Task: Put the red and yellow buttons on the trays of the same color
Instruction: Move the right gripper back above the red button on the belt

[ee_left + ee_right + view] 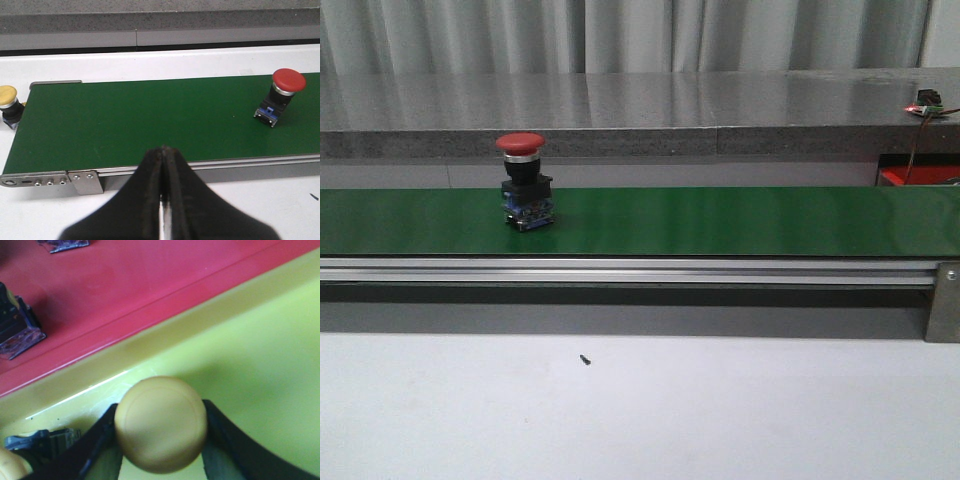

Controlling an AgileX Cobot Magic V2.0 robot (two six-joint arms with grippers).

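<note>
A red button (524, 170) with a black and blue body stands upright on the green belt (720, 220); the left wrist view shows the red button (287, 82) too. My left gripper (164, 151) is shut and empty, over the belt's near edge, well apart from it. A yellow button (8, 96) sits just off the belt's end. My right gripper (160, 410) is shut on another yellow button (160, 425), held by its cap over the yellow tray (250, 340). The red tray (125, 275) lies beside it.
A dark button body (15, 325) rests in the red tray, and a further yellow button (9, 465) lies in the yellow tray. A small black screw (585, 359) lies on the white table. A grey ledge (620, 110) runs behind the belt.
</note>
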